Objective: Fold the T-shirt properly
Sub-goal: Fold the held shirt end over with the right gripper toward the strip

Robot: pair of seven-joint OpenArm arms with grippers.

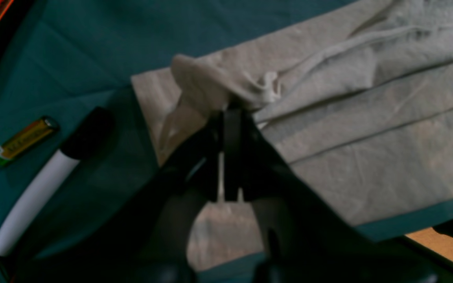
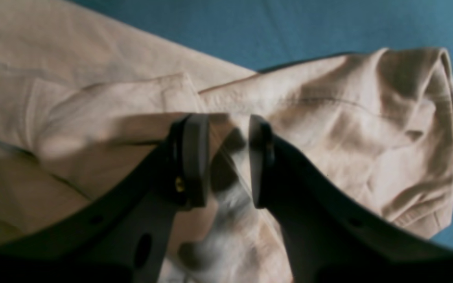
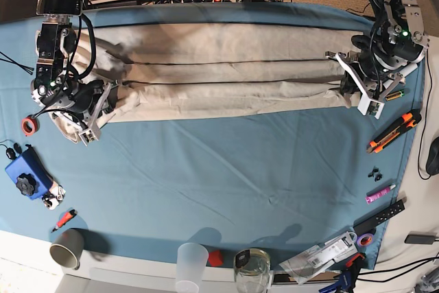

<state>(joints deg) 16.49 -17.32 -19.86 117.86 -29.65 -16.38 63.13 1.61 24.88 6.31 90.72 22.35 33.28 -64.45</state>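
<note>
Left pincer [image 1: 230, 112] pinches the T-shirt [image 1: 368, 137] edge; right pincer [image 2: 228, 157] gapes above cloth.

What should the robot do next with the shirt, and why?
Probably the left tool should let go too. It is pinched shut on a bunched end of the T-shirt, while the right tool stands open over the other end. The shirt already lies in a long folded strip across the tablecloth.
</note>
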